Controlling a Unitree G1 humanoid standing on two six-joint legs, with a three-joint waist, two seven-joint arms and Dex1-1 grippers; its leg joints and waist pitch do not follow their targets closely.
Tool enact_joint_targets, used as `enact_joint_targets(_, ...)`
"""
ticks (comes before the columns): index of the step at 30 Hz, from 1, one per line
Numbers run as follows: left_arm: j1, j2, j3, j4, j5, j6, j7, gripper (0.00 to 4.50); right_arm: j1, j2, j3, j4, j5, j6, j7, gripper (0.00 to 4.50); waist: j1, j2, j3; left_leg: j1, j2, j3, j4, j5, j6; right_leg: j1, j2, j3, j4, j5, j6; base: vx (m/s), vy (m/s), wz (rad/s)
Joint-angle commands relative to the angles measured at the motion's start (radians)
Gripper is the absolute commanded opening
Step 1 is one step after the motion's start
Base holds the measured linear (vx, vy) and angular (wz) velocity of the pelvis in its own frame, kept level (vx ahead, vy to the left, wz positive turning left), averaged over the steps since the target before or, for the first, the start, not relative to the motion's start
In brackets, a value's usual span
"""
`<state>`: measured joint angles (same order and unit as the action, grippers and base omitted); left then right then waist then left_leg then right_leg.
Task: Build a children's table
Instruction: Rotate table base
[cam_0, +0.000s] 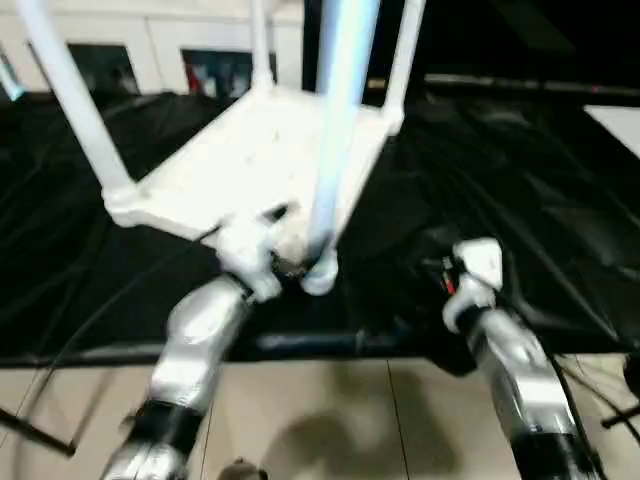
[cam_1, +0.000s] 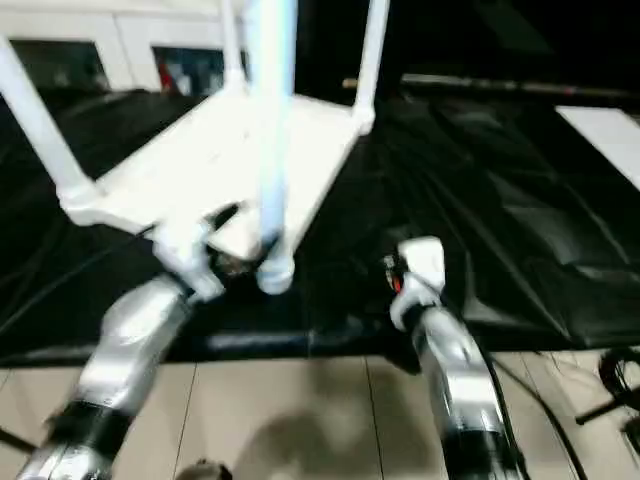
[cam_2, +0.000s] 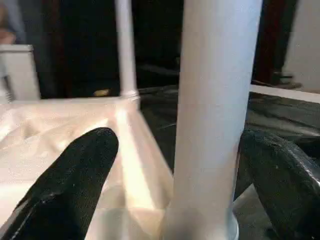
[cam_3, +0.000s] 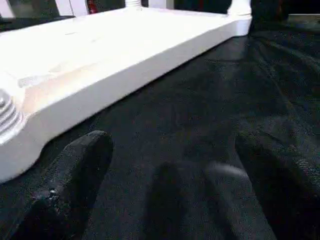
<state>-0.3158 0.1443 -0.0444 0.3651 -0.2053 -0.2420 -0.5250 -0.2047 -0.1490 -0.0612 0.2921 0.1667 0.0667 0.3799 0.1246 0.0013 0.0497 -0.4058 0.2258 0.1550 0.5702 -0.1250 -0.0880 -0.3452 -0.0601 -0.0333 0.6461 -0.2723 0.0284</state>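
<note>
Your children's table (cam_0: 255, 160) lies upside down on the black sheet (cam_0: 520, 200), top face down, so the corner sockets face up to take the legs. All four white tapered legs stand upright in their corners; the nearest leg (cam_0: 335, 130) rises just ahead of you. The plastic is plain white, with a raised rim and round sockets. Your left tool (cam_2: 172, 165) stands spread on either side of that leg's base, fingers apart from it, likely drawing away from it. Your right tool (cam_3: 165, 185) hangs spread and empty over the sheet, beside the top's edge.
</note>
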Motion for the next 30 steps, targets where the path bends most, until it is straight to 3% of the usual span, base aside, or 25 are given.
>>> enact_joint_targets(1,0.022,-0.002,0.031,-0.050,-0.003,-0.001,0.014,4.50,0.022,-0.001,0.002,-0.063,0.011,0.029,-0.007,4.41,-0.007,0.013,-0.061,0.041,0.007,0.004,-0.066,-0.315,-0.042,0.015,-0.056,0.028,-0.090,0.000,-0.147,0.000,0.000,0.00)
enact_joint_targets(3,0.084,-0.006,0.052,-0.105,-0.024,-0.007,0.055,4.50,0.081,-0.001,0.008,-0.137,0.002,0.065,-0.030,4.41,-0.015,0.015,-0.054,0.042,0.007,0.005,-0.070,-0.375,-0.049,0.007,-0.058,0.032,-0.101,-0.111,-0.145,0.000,0.000,0.00)
enact_joint_targets(4,0.087,-0.007,0.053,-0.107,-0.025,-0.008,0.057,4.50,0.084,0.000,0.008,-0.140,0.002,0.068,-0.031,4.41,-0.015,0.015,-0.054,0.042,0.007,0.005,-0.070,-0.375,-0.049,0.007,-0.058,0.032,-0.101,-0.111,-0.145,0.000,0.000,0.00)
enact_joint_targets(5,0.140,-0.006,0.067,-0.158,-0.043,-0.003,0.083,4.50,0.126,0.001,0.017,-0.198,-0.002,0.086,-0.042,4.41,-0.018,0.022,-0.054,0.041,0.008,0.003,-0.072,-0.379,-0.051,0.005,-0.057,0.034,-0.103,-0.128,-0.139,0.000,0.000,0.00)
enact_joint_targets(7,0.207,-0.002,0.071,-0.230,-0.046,0.018,0.101,4.50,0.167,0.009,0.020,-0.252,0.003,0.100,-0.051,4.41,-0.023,0.019,-0.053,0.036,0.005,0.004,-0.072,-0.376,-0.048,0.004,-0.053,0.035,-0.105,-0.129,-0.130,0.000,0.000,0.00)
enact_joint_targets(8,0.245,-0.007,0.073,-0.268,-0.032,0.035,0.125,4.50,0.190,0.013,0.025,-0.284,-0.008,0.105,-0.065,4.41,-0.024,0.026,-0.055,0.036,0.007,0.002,-0.072,-0.365,-0.049,0.003,-0.053,0.036,-0.101,-0.111,-0.124,0.000,0.000,0.00)
enact_joint_targets(9,0.257,-0.009,0.074,-0.280,-0.027,0.041,0.132,4.50,0.197,0.015,0.027,-0.293,-0.012,0.106,-0.069,4.41,-0.029,0.021,-0.052,0.033,0.005,0.004,-0.072,-0.365,-0.046,0.001,-0.049,0.036,-0.105,-0.111,-0.117,0.000,0.000,0.00)
enact_joint_targets(11,0.295,-0.028,0.094,-0.337,0.043,0.081,0.220,4.50,0.220,0.023,0.032,-0.342,-0.024,0.119,-0.094,4.41,-0.034,0.023,-0.052,0.034,0.004,0.005,-0.071,-0.368,-0.049,0.000,-0.047,0.038,-0.104,-0.116,-0.110,0.000,0.000,0.00)
enact_joint_targets(12,0.304,-0.034,0.102,-0.357,0.067,0.086,0.248,4.50,0.223,0.029,0.030,-0.360,-0.023,0.128,-0.106,4.41,-0.034,0.028,-0.051,0.036,0.004,0.004,-0.072,-0.372,-0.050,-0.002,-0.047,0.038,-0.105,-0.123,-0.107,0.000,0.000,0.00)
enact_joint_targets(14,0.298,-0.045,0.135,-0.373,0.125,0.090,0.347,4.50,0.225,0.039,0.029,-0.390,-0.030,0.128,-0.133,4.41,-0.042,0.027,-0.049,0.035,0.002,0.003,-0.072,-0.384,-0.053,-0.005,-0.045,0.040,-0.110,-0.155,-0.091,0.000,0.000,0.00)
enact_joint_targets(18,0.291,-0.031,0.144,-0.379,0.087,0.118,0.351,4.50,0.224,0.040,0.029,-0.392,-0.036,0.123,-0.141,4.41,-0.044,0.022,-0.049,0.033,-0.005,0.003,-0.069,-0.372,-0.055,-0.008,-0.043,0.043,-0.112,-0.178,-0.074,0.000,0.000,0.00)
enact_joint_targets(19,0.285,-0.026,0.147,-0.376,0.087,0.123,0.356,4.50,0.219,0.042,0.029,-0.389,-0.042,0.118,-0.148,4.41,-0.037,0.019,-0.047,0.008,-0.020,-0.014,-0.082,-0.414,-0.025,0.018,-0.057,0.017,-0.112,-0.246,-0.061,0.000,0.000,0.00)
enact_joint_targets(20,0.277,-0.027,0.151,-0.376,0.075,0.129,0.352,4.50,0.212,0.040,0.034,-0.384,-0.061,0.108,-0.162,4.41,-0.037,0.039,-0.047,-0.001,-0.035,-0.033,-0.093,-0.505,0.029,0.036,-0.069,-0.017,-0.135,-0.373,-0.038,0.008,0.018,0.31)
enact_joint_targets(21,0.277,-0.028,0.151,-0.377,0.075,0.130,0.352,4.50,0.212,0.039,0.034,-0.384,-0.064,0.108,-0.164,4.41,-0.048,0.036,-0.046,-0.012,-0.045,-0.041,-0.079,-0.535,0.068,0.064,-0.085,-0.037,-0.158,-0.497,-0.039,0.008,0.018,0.31)
enact_joint_targets(22,0.275,-0.030,0.153,-0.380,0.080,0.134,0.354,4.50,0.208,0.038,0.036,-0.382,-0.070,0.105,-0.171,4.41,-0.042,0.046,-0.046,0.000,-0.047,-0.038,-0.074,-0.538,0.079,0.071,-0.092,-0.048,-0.175,-0.548,-0.053,0.032,0.018,0.51)
enact_joint_targets(23,0.272,-0.029,0.151,-0.380,0.094,0.137,0.359,4.50,0.201,0.041,0.032,-0.376,-0.070,0.102,-0.177,4.41,-0.052,0.042,-0.039,-0.013,-0.054,-0.038,-0.061,-0.530,0.107,0.101,-0.098,-0.069,-0.197,-0.619,-0.069,0.059,0.026,0.59)
enact_joint_targets(24,0.270,-0.025,0.150,-0.380,0.107,0.142,0.365,4.50,0.194,0.043,0.029,-0.370,-0.070,0.102,-0.182,4.41,-0.051,0.052,-0.025,0.004,-0.058,-0.029,-0.048,-0.574,0.103,0.107,-0.104,-0.097,-0.220,-0.733,-0.071,0.059,0.026,0.59)
enact_joint_targets(25,0.269,-0.025,0.149,-0.382,0.120,0.147,0.371,4.50,0.190,0.043,0.027,-0.368,-0.070,0.104,-0.187,4.41,-0.059,0.047,-0.026,0.005,-0.059,-0.029,-0.039,-0.571,0.105,0.117,-0.108,-0.101,-0.224,-0.749,-0.076,0.066,0.043,0.62)
enact_joint_targets(26,0.266,-0.029,0.145,-0.383,0.118,0.153,0.373,4.50,0.183,0.052,0.022,-0.362,-0.064,0.095,-0.194,4.41,-0.081,0.062,-0.031,0.103,-0.018,-0.027,-0.043,-0.615,0.056,0.070,-0.066,-0.074,-0.213,-0.672,-0.105,0.027,0.028,0.32)
enact_joint_targets(27,0.265,-0.029,0.143,-0.383,0.120,0.157,0.376,4.50,0.180,0.055,0.018,-0.359,-0.057,0.097,-0.194,4.41,-0.087,0.062,-0.029,0.123,0.009,-0.052,-0.079,-0.713,0.029,0.068,-0.028,-0.067,-0.171,-0.517,-0.131,0.045,0.051,0.40)
enact_joint_targets(29,0.264,-0.028,0.139,-0.382,0.120,0.157,0.377,4.50,0.177,0.056,0.017,-0.357,-0.053,0.098,-0.193,4.41,-0.099,0.064,-0.029,0.151,0.031,-0.076,-0.103,-0.818,0.019,0.058,-0.019,-0.050,-0.133,-0.392,-0.138,0.113,0.049,0.06)
enact_joint_targets(30,0.262,-0.023,0.131,-0.378,0.121,0.158,0.374,4.50,0.173,0.060,0.015,-0.353,-0.047,0.091,-0.189,4.41,-0.110,0.060,-0.044,0.152,0.024,-0.093,-0.115,-0.759,0.093,0.072,-0.020,-0.031,-0.113,-0.239,-0.121,0.130,0.039,-0.05)
